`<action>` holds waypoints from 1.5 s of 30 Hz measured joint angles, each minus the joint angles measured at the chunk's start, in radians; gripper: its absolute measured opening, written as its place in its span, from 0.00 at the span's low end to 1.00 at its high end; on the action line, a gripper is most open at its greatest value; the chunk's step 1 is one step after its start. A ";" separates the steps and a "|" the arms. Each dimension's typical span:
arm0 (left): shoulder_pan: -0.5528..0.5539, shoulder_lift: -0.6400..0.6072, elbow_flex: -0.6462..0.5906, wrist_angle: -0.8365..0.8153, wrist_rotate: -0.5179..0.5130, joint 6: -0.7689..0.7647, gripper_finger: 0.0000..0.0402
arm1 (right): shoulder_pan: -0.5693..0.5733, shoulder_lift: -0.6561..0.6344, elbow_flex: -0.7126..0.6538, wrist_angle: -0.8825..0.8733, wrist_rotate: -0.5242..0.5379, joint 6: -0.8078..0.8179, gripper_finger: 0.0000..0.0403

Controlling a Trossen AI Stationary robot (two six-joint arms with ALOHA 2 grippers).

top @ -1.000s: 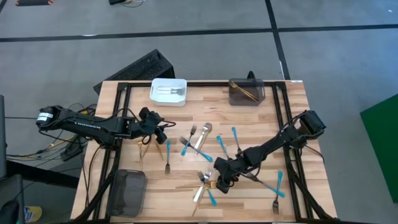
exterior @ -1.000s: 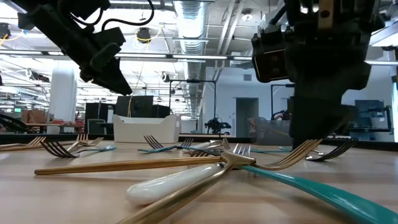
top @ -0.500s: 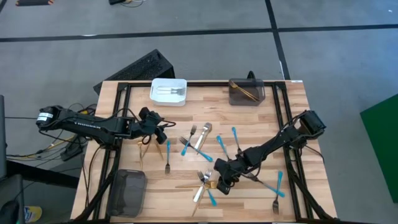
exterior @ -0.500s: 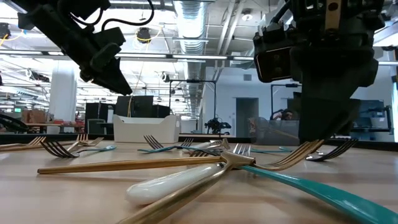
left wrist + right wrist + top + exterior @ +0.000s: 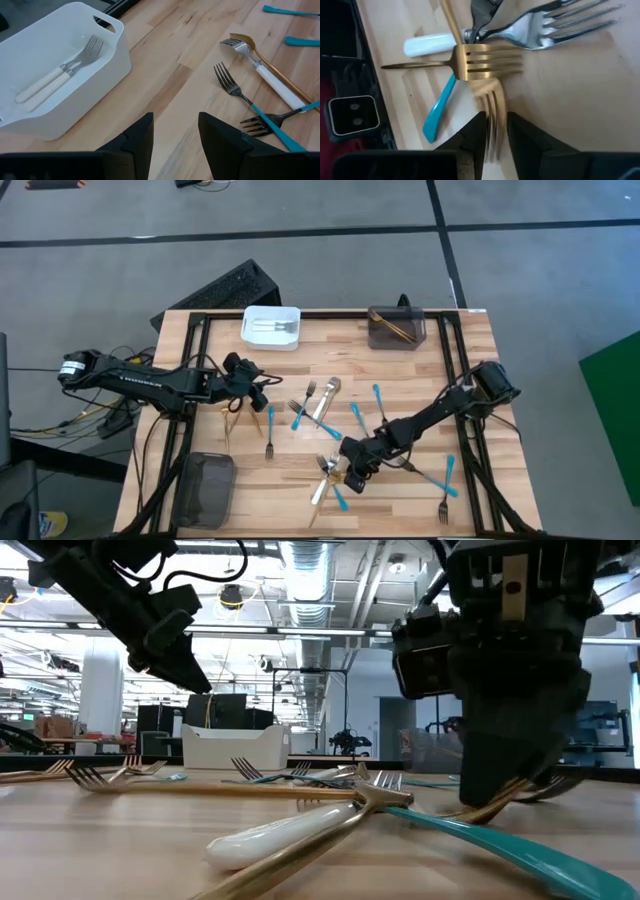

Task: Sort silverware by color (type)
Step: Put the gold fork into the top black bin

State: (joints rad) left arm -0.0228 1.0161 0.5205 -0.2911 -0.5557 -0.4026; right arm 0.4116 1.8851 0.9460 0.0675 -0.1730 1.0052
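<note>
Silverware lies scattered on the wooden table (image 5: 420, 380): blue-handled forks (image 5: 355, 418), gold forks and a white-handled piece (image 5: 270, 832). My right gripper (image 5: 352, 476) is down on the crossed pile near the table's near edge, closing on a gold fork (image 5: 492, 107). A second gold fork (image 5: 480, 62) lies across that one. My left gripper (image 5: 262, 392) hovers open and empty over the table's left part, and its wrist view shows its gripper (image 5: 175, 142) near the white bin (image 5: 65, 75). My right gripper is closing on the gold fork's tine end (image 5: 493, 125) with its two fingers (image 5: 472, 137). The fingers slant down from above and from the table's right. The fork's head curves up into them (image 5: 495, 802), while its handle (image 5: 290, 860) stays on the table under the pile.
The white bin (image 5: 271, 326) at the far edge holds two white-handled forks. A dark bin (image 5: 396, 327) at the far right holds gold pieces, and another dark bin (image 5: 205, 488) sits at the near left. A blue-handled fork (image 5: 440, 480) lies right of the pile.
My right gripper has sunk onto the pile and shifted a little toward the table's left edge, coming down on the gold fork's tines. The second gold fork has shifted, the free end of its long handle now showing higher in the low view. The left arm has kept still.
</note>
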 joint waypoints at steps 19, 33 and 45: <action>0.000 0.000 0.000 -0.001 -0.036 -0.012 0.36 | -0.008 -0.351 -0.003 -0.474 0.332 -0.178 0.04; -0.001 0.145 0.005 0.588 0.384 0.272 0.36 | -0.064 -0.441 -0.002 -0.522 0.653 -0.425 0.04; 0.001 0.393 0.133 0.653 0.528 0.266 0.36 | -0.107 -0.440 0.013 -0.491 0.780 -0.680 0.05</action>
State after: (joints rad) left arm -0.0216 1.4093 0.6539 0.3621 -0.0277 -0.1368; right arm 0.3050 1.4452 0.9592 -0.4233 0.6067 0.3252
